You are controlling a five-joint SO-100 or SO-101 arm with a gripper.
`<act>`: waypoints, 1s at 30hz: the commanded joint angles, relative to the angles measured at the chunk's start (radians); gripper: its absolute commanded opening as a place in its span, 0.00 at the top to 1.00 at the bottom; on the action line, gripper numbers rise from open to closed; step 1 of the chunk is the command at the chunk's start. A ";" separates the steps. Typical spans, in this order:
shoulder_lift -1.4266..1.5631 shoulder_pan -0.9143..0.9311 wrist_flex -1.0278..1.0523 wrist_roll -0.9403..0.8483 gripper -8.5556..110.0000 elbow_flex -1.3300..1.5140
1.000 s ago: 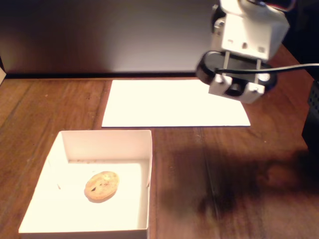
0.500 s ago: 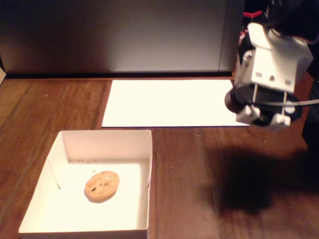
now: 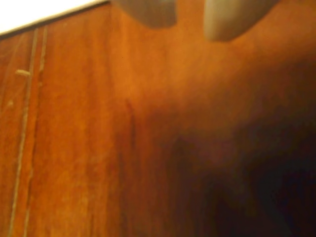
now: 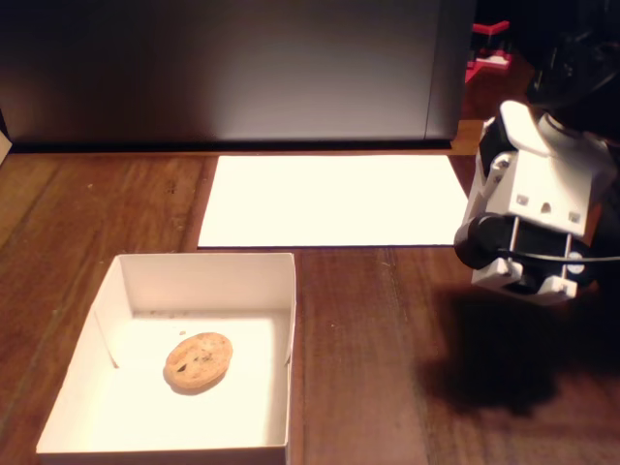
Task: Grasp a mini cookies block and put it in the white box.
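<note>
Cookie (image 4: 199, 361) lies flat on the floor of the white box (image 4: 276, 291), a little left of the middle in the fixed view, touching none of the walls. The box sits at the near left of the wooden table (image 4: 368, 387), just in front of a white sheet of paper (image 4: 329, 199). The gripper (image 3: 190, 22) is well apart from the cookie, over at the right side above bare wood, by the paper's right corner. In the wrist view two blurred pale fingers (image 3: 232, 19) poke in from the top edge with a gap of brown wood showing between them; they are parted and hold nothing, and nothing touches them. A dark shadow falls on the table below the arm.
</note>
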 commanded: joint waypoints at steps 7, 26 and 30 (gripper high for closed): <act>0.295 -0.012 -0.009 -0.029 0.93 0.152; 0.460 0.005 0.046 -0.031 0.93 0.250; 0.460 0.005 0.046 -0.031 0.93 0.250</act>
